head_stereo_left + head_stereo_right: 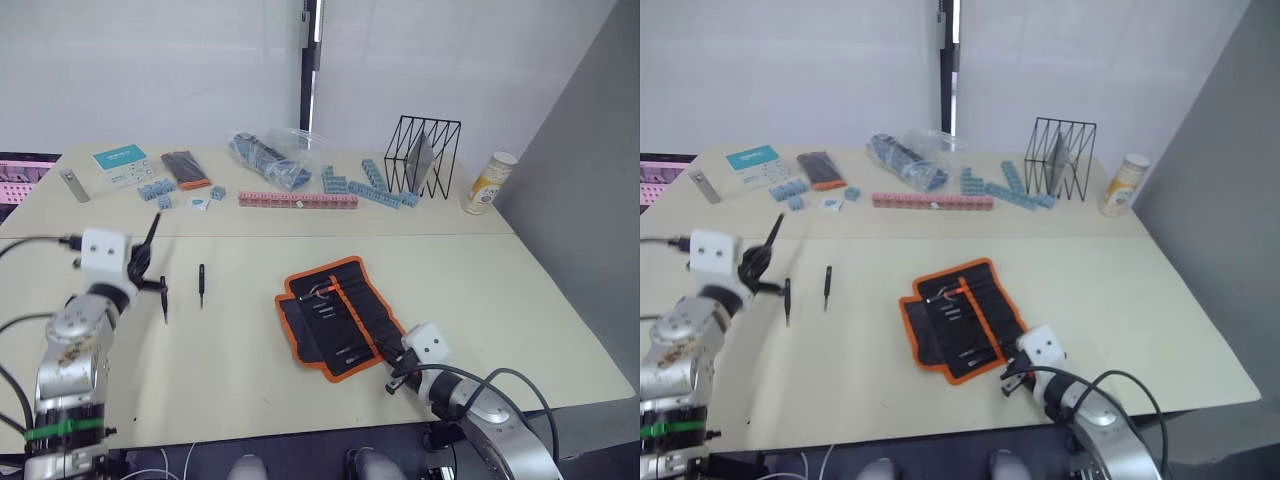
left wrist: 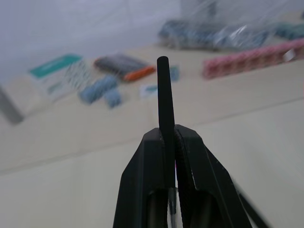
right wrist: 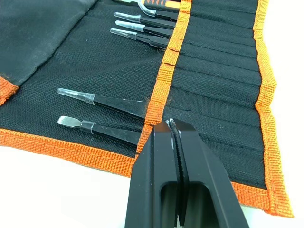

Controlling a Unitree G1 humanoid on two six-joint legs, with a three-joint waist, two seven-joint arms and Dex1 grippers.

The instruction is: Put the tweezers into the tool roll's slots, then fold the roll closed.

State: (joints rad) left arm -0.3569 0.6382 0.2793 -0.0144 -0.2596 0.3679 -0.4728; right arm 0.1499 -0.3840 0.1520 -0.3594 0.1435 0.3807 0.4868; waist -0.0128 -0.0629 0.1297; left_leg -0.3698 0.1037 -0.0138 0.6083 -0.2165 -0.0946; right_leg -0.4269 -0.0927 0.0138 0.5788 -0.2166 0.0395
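The tool roll (image 1: pixel 335 315) lies open on the table, black fabric with orange edging and an orange inner strip (image 3: pixel 167 76). Several tweezers (image 3: pixel 118 104) sit in its slots (image 3: pixel 213 71), their silver tips showing. My right gripper (image 3: pixel 172 124) is shut at the roll's near edge, its tips on the orange strip; it also shows as the right gripper (image 1: pixel 394 382). My left gripper (image 2: pixel 172 132) is shut on one slim black tweezers (image 2: pixel 164 90), held above the table's left side, where the left gripper (image 1: pixel 140 268) points it up. Two more tweezers (image 1: pixel 163 299) (image 1: pixel 201 285) lie loose beside it.
Along the far edge stand a black wire rack (image 1: pixel 423 155), a yellow-labelled bottle (image 1: pixel 489 182), a plastic bag of blue parts (image 1: pixel 268 155), a pink strip (image 1: pixel 297 200), blue blocks (image 1: pixel 372 188), a small black-and-orange box (image 1: pixel 186 168) and a teal-and-white card (image 1: pixel 120 164).
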